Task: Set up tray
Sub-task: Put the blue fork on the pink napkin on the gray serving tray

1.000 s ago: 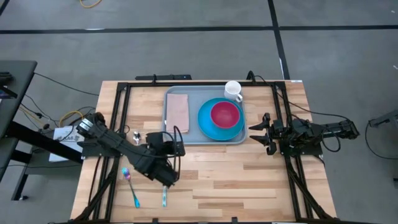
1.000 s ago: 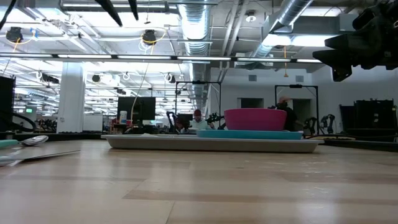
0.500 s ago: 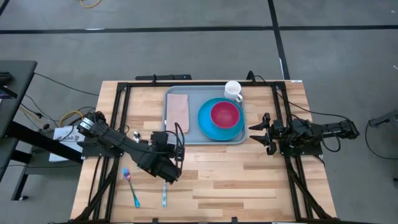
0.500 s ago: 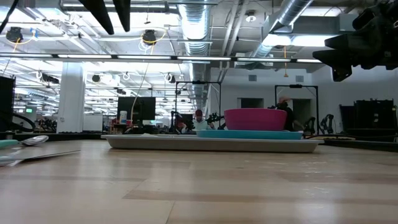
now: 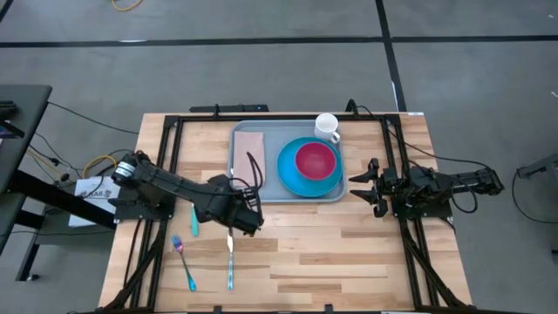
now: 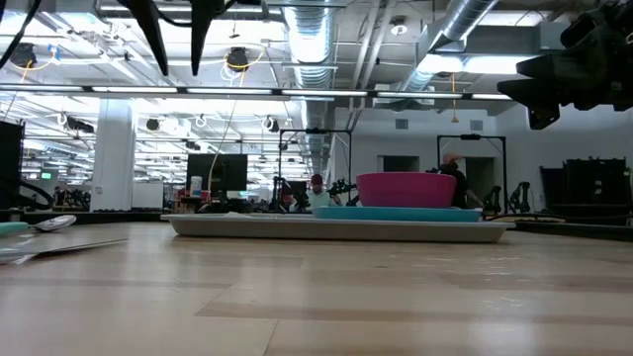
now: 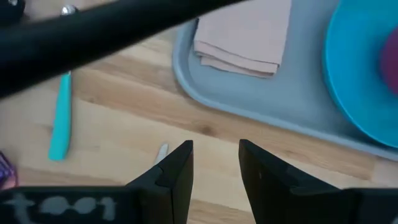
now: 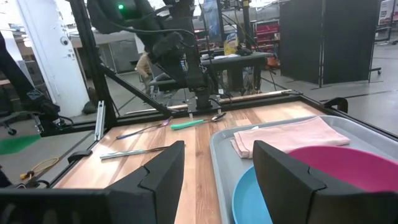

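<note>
Tray (image 5: pixel 283 187): grey-blue, rounded corners, raised rim; far middle of the table.
Left gripper (image 7: pixel 214 163): empty fingers apart, hovering just before the tray's near edge.
Right gripper (image 5: pixel 364 185): fingers spread, empty, beside the tray's right end.
On tray: one napkin (image 5: pixel 250 153), one blue plate (image 5: pixel 298 180), one pink bowl (image 5: pixel 316 160).

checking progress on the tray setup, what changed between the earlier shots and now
The left gripper has lowered and turned nearly in place, ending just off the tray's near left corner with fingers open and empty. That uncovered a knife and a teal-handled utensil on the table. The napkin, blue plate, pink bowl, mug and right gripper stayed put.
</note>
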